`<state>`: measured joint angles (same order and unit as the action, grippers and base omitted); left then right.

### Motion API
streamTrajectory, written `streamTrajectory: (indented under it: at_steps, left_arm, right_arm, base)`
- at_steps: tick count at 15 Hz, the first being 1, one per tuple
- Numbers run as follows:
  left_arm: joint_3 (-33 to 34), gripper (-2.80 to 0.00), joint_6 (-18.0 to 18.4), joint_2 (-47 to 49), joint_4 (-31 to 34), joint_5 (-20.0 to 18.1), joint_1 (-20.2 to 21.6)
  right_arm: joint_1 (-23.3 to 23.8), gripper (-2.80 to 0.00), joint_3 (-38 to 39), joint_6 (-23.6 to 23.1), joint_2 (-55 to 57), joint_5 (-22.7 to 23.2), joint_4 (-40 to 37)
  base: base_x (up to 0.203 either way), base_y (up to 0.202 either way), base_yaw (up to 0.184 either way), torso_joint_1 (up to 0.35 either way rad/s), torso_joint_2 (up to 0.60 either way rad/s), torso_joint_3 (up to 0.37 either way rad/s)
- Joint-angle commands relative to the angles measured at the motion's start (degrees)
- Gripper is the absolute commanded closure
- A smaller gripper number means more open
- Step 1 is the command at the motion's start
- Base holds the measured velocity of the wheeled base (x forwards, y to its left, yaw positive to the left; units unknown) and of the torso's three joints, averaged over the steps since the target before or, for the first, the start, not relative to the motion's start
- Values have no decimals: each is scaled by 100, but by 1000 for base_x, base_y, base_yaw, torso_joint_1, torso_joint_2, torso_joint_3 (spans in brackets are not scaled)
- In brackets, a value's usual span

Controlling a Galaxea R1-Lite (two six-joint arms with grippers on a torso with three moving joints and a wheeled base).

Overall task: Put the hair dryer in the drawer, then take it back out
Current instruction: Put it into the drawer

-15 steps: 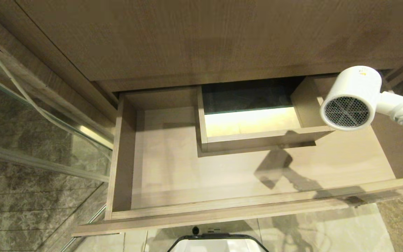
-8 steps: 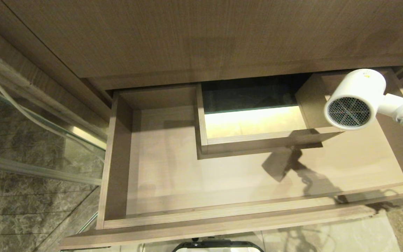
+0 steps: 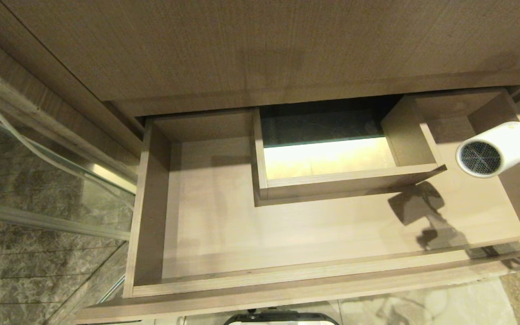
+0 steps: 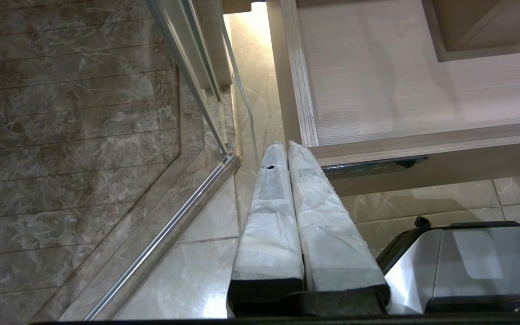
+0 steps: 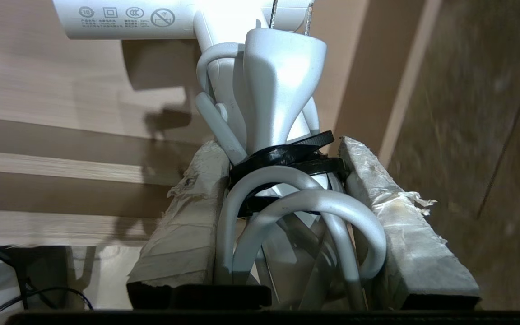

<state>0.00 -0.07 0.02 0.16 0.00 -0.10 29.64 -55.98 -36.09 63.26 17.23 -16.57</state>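
Marble floor [image 3: 25, 275], wood drawer [image 3: 287, 225] pulled open. Hair dryer [image 3: 497, 151] hangs over its right end, not yet down. Right tool [image 5: 282, 180] clamped on handle plus strapped cord: light, rigid, smooth plastic, barrel-heavy, so grip could slip. Left tool [image 4: 287, 149] closed, empty, parked.

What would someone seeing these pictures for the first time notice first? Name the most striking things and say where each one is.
The white hair dryer stands out, held in the air over the right end of the open wooden drawer, its dark grille facing the camera. The right gripper clamps its handle and bundled cord. At the drawer's back centre, a boxed cut-out glows with yellow light.
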Motion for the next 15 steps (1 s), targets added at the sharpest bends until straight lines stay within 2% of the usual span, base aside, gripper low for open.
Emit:
streamTrajectory:
  at_steps: [1, 7, 9, 15]
  left_arm:
    - [9, 0, -1, -2, 2, 0, 1]
    - [0, 0, -1, -2, 2, 0, 1]
    - [2, 0, -1, -2, 2, 0, 1]
    - [9, 0, -1, -2, 2, 0, 1]
  right_arm:
    - [320, 0, -17, 113, 584, -79, 51]
    - [577, 0, -27, 199, 1435, -97, 1225]
    - [586, 0, -31, 196, 1496, -105, 1333]
    - [604, 0, -62, 201, 2289, -317, 2381]
  base:
    - [0, 0, 0, 0, 0, 0]
    - [0, 0, 0, 0, 0, 0]
    - [0, 0, 0, 0, 0, 0]
    - [0, 0, 0, 0, 0, 0]
